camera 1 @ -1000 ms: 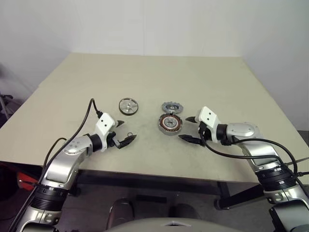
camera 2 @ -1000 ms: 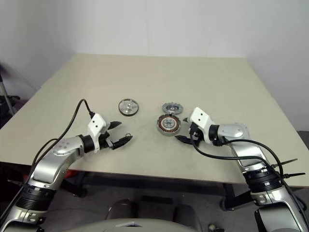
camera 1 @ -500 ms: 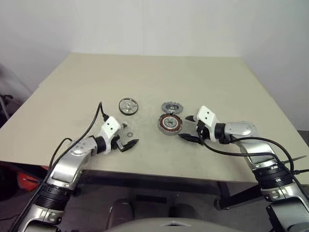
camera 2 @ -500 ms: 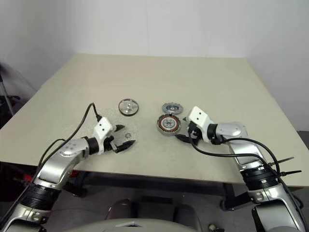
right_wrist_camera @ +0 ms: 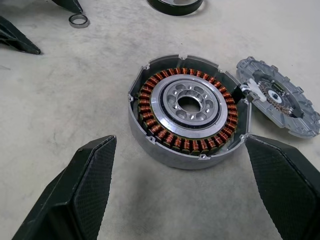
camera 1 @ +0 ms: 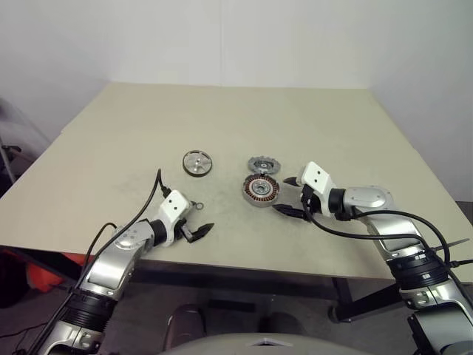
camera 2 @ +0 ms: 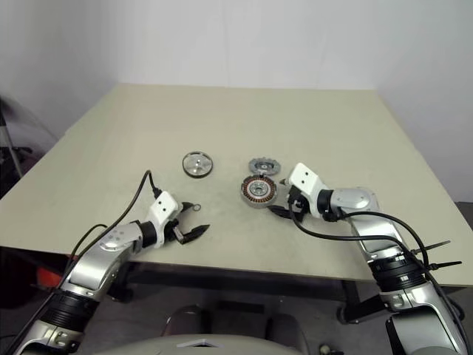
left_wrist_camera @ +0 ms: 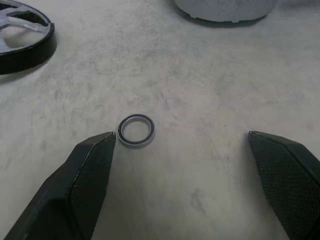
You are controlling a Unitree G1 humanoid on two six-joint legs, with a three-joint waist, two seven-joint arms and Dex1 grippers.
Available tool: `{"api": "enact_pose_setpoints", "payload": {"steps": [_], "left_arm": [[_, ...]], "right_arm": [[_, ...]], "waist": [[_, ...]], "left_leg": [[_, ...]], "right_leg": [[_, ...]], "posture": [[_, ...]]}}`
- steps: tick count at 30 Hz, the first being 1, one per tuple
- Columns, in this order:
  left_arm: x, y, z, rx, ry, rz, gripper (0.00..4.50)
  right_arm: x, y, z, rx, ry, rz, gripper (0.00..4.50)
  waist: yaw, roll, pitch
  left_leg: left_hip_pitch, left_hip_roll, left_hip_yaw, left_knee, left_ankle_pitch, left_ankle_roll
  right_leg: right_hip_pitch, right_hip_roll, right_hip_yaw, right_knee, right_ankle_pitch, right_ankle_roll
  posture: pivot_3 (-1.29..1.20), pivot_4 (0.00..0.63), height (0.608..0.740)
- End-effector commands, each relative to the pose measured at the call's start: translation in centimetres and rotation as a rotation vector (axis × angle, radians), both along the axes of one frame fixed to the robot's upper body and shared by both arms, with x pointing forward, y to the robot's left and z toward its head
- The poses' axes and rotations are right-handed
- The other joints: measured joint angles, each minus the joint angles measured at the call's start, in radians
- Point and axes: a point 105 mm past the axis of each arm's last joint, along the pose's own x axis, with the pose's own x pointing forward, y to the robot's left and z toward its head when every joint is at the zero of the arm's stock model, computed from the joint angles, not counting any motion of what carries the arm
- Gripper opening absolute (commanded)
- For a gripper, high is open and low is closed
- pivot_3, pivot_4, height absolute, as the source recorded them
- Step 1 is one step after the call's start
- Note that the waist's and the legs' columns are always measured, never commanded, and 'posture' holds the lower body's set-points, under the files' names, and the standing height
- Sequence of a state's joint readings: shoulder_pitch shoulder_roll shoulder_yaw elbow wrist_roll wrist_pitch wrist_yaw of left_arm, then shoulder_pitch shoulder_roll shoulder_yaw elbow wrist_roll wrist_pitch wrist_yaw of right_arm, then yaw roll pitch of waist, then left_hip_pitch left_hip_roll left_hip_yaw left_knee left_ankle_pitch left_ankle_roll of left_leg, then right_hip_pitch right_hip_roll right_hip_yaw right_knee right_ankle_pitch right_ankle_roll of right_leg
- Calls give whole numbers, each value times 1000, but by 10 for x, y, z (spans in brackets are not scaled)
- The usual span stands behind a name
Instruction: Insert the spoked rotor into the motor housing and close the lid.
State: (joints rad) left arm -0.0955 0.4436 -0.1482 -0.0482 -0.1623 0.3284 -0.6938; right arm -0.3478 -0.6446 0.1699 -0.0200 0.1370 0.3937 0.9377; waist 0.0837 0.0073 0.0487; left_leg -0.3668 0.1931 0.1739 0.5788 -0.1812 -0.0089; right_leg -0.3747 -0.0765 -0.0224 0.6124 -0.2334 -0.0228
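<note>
I take the motor housing (camera 1: 260,191) as my landmark on the beige tabletop (camera 1: 222,126): it sits near the front-centre, copper windings up and its grey hub bare, so nothing is seated in it yet. The rotor (camera 1: 197,163), the spoked silver disc, lies well to the left of the housing and a little farther back, apart from everything. The notched lid (camera 1: 261,164) lies just behind the housing, close enough that from the right wrist view I cannot tell whether their rims touch. A small metal ring (left_wrist_camera: 136,130) rests to the left of the housing, nearer the front edge. My right pincer (camera 1: 288,196) sits low just to the right of the housing, spread wide and holding nothing, with the housing framed between its fingers in the wrist view. My left pincer (camera 1: 198,220) is well left of the housing, down by the ring, also spread wide and empty; one fingertip (left_wrist_camera: 102,145) is right beside the ring. As I read it, the step in hand is picking up the ring, and the left arm looks best placed for that. I would then take the rotor by its smooth rim so the hub stays free, and lift cleanly before moving across, since dragging could nudge the housing. I would lower it level and centred over the hub; a tilted entry could jam against the windings. I would also keep the left fingertip from flicking that ring away.
</note>
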Motion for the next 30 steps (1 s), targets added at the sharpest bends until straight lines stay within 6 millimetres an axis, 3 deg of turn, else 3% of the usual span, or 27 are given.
{"api": "enact_pose_setpoints", "payload": {"steps": [1,8,15,18,22,30], "left_arm": [[8,2,6,-15,-17,48,4481],[22,0,11,-7,-53,85,4481],[18,4,5,14,-38,82,4481],[15,6,3,18,-26,76,3910],[14,10,0,49,-18,75,2583],[17,14,-2,57,-13,114,2583]], "right_arm": [[4,3,16,2,-66,18,4228],[8,5,16,-1,-70,20,4228],[10,6,15,0,-75,15,4228],[11,6,15,-4,-79,11,4228],[16,4,15,-19,-99,-4,4228],[23,2,14,-44,-128,-22,4228]], "waist": [[1,0,0],[9,0,0],[11,0,0],[9,0,0],[9,0,0],[9,0,0]], "left_leg": [[0,0,0,0,0,0],[0,0,0,0,0,-1],[-1,0,0,0,0,1],[-1,0,0,0,0,1],[0,1,0,0,0,0],[1,1,0,0,0,0]], "right_leg": [[0,0,0,0,0,0],[0,0,0,0,0,0],[0,0,0,-1,0,0],[0,0,0,-1,0,0],[0,0,0,-1,0,0],[0,0,0,-1,0,0]], "posture": [[0,0,740],[0,0,740],[0,0,740],[0,0,740],[0,0,740],[0,0,740]]}}
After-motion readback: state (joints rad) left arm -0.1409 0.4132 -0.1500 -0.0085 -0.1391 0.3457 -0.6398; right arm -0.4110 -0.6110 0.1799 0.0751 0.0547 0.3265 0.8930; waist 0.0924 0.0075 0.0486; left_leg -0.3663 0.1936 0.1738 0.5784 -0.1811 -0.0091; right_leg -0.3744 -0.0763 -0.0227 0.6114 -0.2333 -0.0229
